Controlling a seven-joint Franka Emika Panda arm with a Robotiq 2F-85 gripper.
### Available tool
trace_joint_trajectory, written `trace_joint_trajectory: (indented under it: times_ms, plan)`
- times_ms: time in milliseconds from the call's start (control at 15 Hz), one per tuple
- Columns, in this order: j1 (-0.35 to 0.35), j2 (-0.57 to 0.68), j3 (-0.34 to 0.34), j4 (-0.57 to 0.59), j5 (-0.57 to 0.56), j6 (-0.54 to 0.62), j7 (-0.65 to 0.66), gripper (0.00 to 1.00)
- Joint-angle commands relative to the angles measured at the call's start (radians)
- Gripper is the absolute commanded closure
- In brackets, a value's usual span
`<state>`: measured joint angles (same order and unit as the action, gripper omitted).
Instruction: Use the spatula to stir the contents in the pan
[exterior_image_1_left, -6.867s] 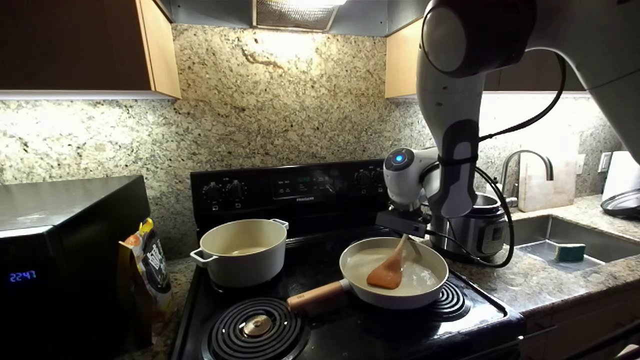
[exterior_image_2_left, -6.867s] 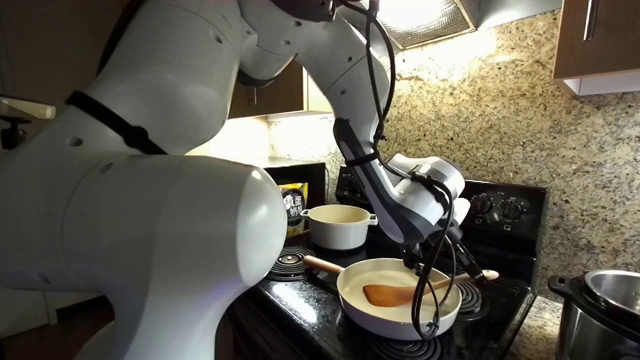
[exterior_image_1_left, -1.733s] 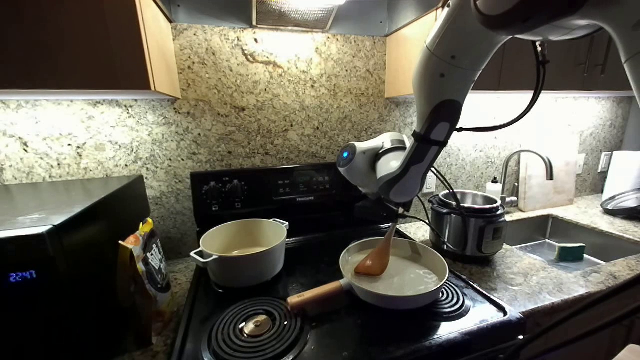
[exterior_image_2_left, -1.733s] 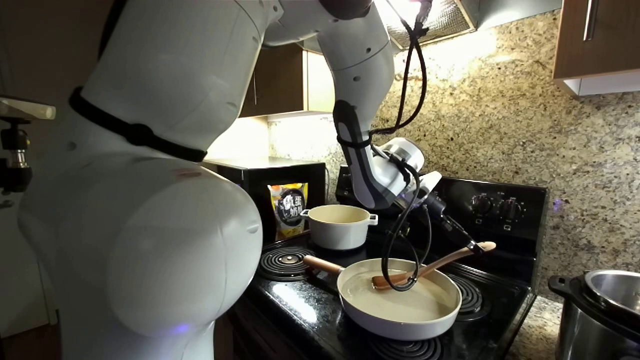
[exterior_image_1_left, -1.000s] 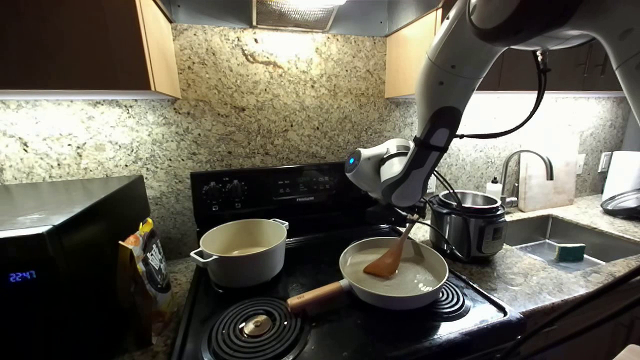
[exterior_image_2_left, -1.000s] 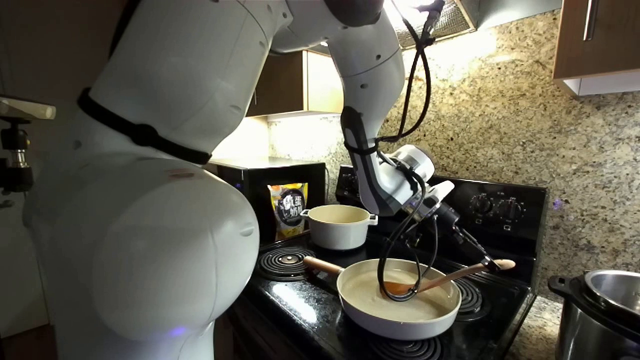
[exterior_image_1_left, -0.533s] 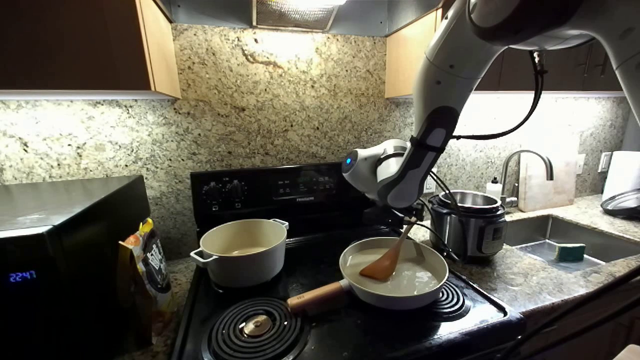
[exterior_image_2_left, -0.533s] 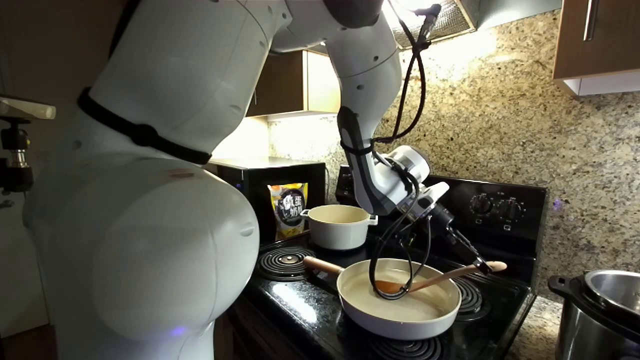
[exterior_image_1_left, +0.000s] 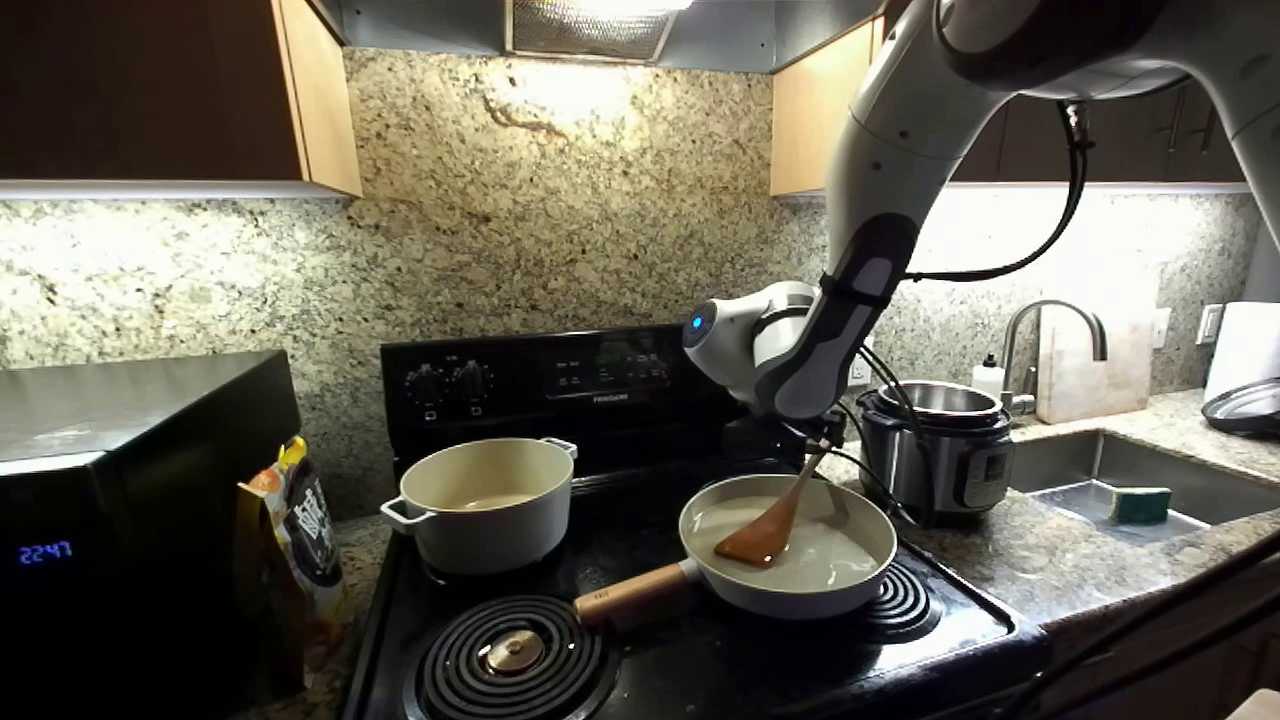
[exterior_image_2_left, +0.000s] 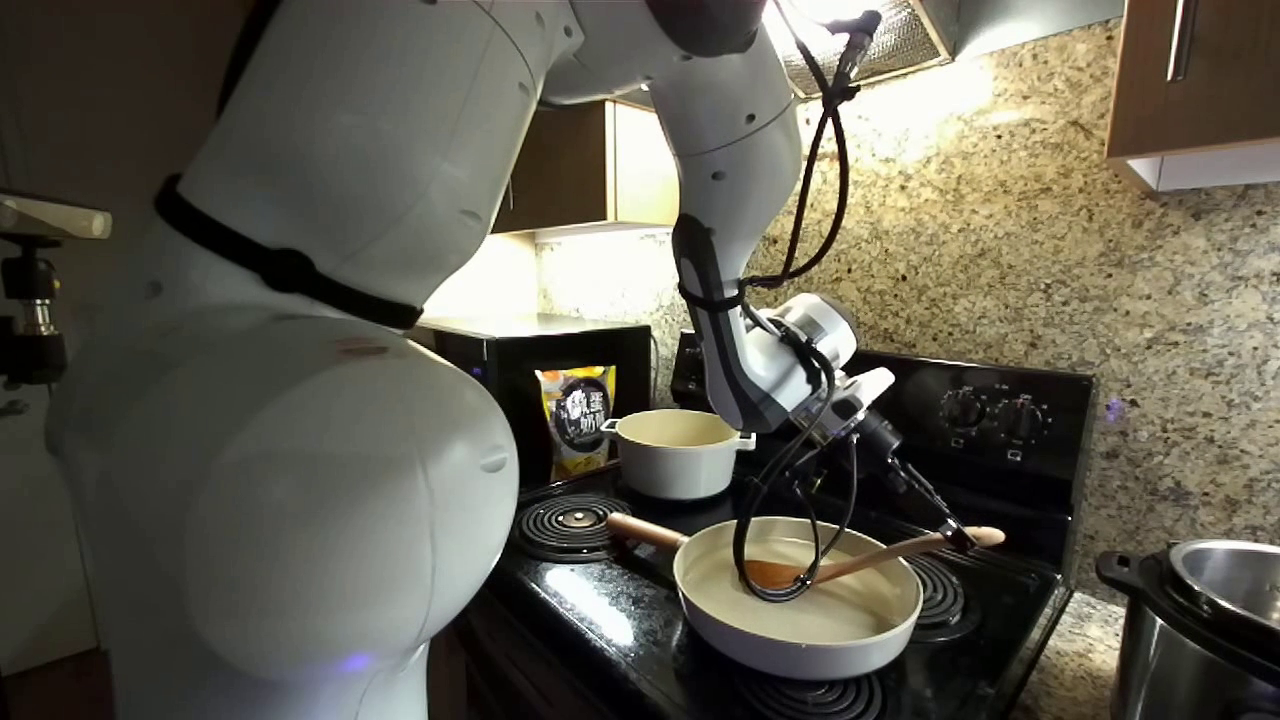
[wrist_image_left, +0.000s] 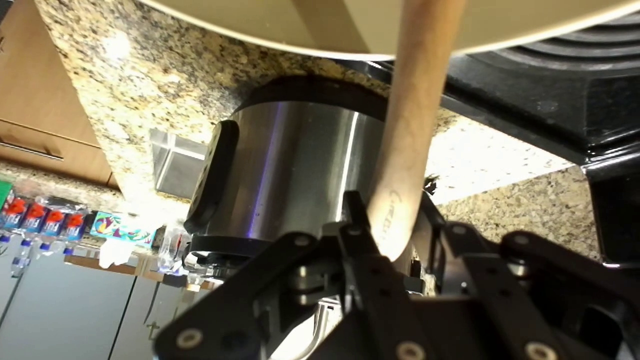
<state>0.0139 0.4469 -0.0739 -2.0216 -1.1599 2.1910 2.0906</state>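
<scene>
jaws grip spatula (exterior_image_1_left: 774, 525), tilted into pan (exterior_image_1_left: 800, 603); cream pot (exterior_image_1_left: 500, 533), steel pot (exterior_image_1_left: 935, 475) stand near; in an exterior view, cable (exterior_image_2_left: 739, 552) partly obscures spatula.

Black stovetop (exterior_image_1_left: 720, 665), pan (exterior_image_1_left: 790, 603) and cream pot (exterior_image_1_left: 505, 538) on it, granite counter (exterior_image_1_left: 1045, 560) bearing steel cooker (exterior_image_1_left: 948, 475)

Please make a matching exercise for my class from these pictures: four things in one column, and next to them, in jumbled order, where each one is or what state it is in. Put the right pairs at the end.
Things
1. spatula
2. sponge
3. pot
4. gripper

Places and states
A. deep and pale, standing on the stove
B. orange-brown, its broad end in the frying pan
C. black, closed on a wooden handle
D. green, in the sink

Right pairs
1-B
2-D
3-A
4-C
</scene>
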Motion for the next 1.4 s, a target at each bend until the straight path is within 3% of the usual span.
trace_joint_trajectory:
  times_ms: [0, 267, 1333]
  plan:
    - [0.000, -0.001, 0.004, 0.001, 0.008, -0.021, 0.007, 0.89]
    - [-0.013, 0.004, 0.006, -0.020, 0.002, 0.022, -0.010, 0.89]
    - [0.044, 0.029, -0.002, -0.051, -0.053, -0.086, 0.079, 0.89]
